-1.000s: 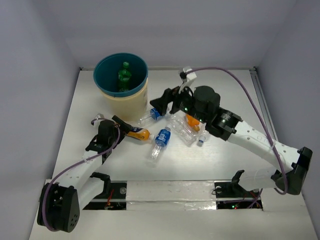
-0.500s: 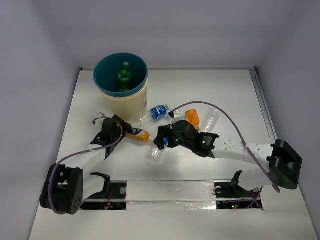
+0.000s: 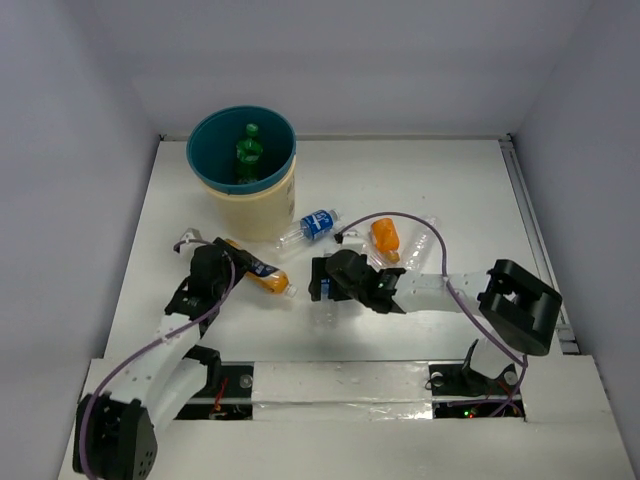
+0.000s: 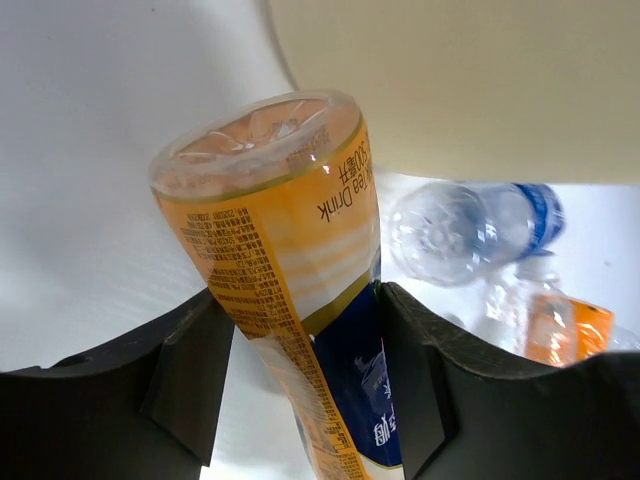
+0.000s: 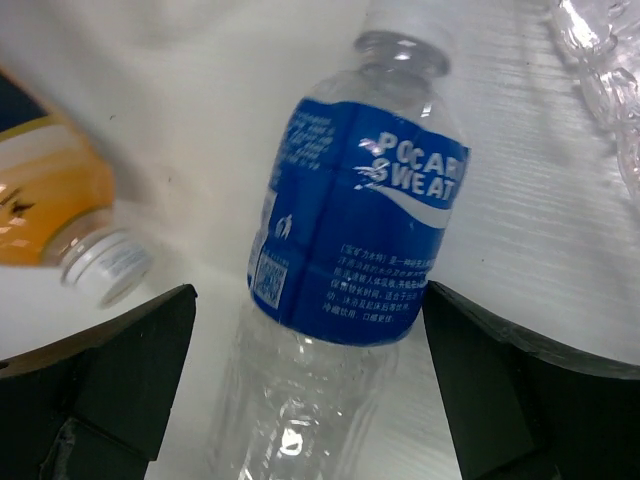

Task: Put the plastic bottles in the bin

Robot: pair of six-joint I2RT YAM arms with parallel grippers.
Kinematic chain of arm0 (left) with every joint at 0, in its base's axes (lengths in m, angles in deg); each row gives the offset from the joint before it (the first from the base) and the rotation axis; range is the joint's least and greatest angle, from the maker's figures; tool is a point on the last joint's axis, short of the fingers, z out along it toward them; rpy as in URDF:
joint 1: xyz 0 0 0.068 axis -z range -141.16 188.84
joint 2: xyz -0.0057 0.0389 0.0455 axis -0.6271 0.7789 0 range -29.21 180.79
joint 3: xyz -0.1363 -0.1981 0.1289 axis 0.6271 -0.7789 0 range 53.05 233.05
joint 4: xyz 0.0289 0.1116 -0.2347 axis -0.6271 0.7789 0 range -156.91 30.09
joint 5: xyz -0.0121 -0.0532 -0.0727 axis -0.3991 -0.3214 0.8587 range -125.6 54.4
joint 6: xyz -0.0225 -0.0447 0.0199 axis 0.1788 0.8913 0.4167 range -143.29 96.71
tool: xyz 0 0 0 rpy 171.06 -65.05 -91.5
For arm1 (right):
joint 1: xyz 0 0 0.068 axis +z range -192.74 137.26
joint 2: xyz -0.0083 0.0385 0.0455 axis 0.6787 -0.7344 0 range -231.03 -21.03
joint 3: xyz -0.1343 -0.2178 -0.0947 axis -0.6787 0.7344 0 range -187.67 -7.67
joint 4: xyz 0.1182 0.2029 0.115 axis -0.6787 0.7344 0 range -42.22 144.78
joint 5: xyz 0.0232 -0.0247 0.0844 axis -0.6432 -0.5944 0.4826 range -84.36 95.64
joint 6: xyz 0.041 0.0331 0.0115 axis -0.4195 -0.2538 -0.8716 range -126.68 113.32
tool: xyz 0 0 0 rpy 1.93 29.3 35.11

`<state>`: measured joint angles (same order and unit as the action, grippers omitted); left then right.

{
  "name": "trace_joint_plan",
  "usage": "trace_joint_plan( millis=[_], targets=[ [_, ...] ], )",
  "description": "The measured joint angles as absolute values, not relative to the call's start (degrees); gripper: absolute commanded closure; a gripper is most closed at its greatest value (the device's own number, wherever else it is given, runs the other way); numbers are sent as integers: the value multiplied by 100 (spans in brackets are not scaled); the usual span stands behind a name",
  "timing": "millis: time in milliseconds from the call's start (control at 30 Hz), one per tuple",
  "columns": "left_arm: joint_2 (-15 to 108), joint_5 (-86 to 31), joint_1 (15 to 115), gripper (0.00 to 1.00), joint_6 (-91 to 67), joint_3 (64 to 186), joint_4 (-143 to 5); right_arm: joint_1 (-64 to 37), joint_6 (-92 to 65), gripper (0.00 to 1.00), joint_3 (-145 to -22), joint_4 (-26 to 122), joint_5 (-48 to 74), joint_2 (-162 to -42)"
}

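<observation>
Orange bottle [image 4: 280, 250] lies near the foot of the bin [image 3: 268, 205], pinched across its body by the left gripper [image 4: 300, 335]. A blue-label bottle [image 5: 350, 240] lies on the desk [image 3: 450, 190] between the spread fingers of the right gripper [image 5: 310, 380], not gripped. A green bottle [image 3: 247, 150] sits inside the bin. The orange bottle should probably clear the teal rim before release.

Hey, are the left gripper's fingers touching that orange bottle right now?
Touching. In the left wrist view the orange bottle sits inside the left gripper, both fingers pressed against its label with no gap.
</observation>
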<state>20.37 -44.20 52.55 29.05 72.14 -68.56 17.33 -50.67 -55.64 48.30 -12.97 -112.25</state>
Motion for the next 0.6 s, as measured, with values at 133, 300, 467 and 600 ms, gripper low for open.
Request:
trace_joint_plan(
  millis=[133, 300, 467, 600],
  targets=[
    [975, -4398, 5293, 52, 2789, 7282, -6124, 1733, -5163, 6, -5671, 4742, -1336, -11431],
    [138, -4149, 5341, 52, 2730, 7850, -5398, 1733, -5273, 33, -5621, 4662, -1341, -11498],
    [264, -3875, 5343, 52, 2544, 9229, -5256, 1733, -5281, 49, -5348, 4631, -1319, -11061],
    [881, -3823, 5343, 52, 2306, 10656, -5571, 1753, -5218, 49, -5179, 4672, -1253, -10316]
  ],
)
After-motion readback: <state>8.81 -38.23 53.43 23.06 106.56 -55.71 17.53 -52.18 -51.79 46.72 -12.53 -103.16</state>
